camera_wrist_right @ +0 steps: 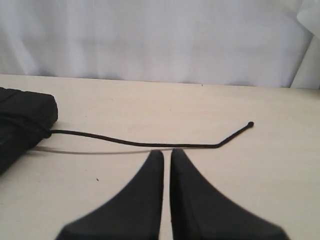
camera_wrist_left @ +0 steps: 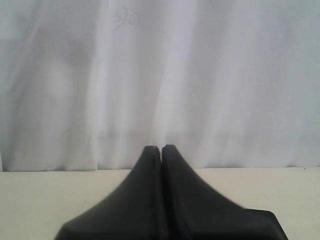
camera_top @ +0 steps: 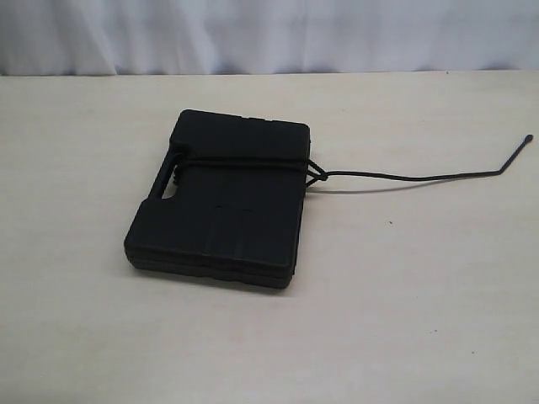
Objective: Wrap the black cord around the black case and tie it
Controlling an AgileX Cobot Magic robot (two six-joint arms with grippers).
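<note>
The black case (camera_top: 221, 200) lies flat on the table, its handle slot on the left side. The black cord (camera_top: 244, 162) is wound across its upper part and knotted at the case's right edge (camera_top: 317, 173). Its free tail runs right along the table to a small knotted end (camera_top: 528, 135). In the right wrist view the case corner (camera_wrist_right: 25, 120) and the cord tail (camera_wrist_right: 150, 144) lie ahead of my right gripper (camera_wrist_right: 167, 152), which is shut and empty. My left gripper (camera_wrist_left: 161, 148) is shut, empty, and faces the white curtain. Neither gripper shows in the exterior view.
The pale tabletop (camera_top: 404, 320) surrounds the case on all sides. A white curtain (camera_top: 269, 34) hangs along the table's far edge.
</note>
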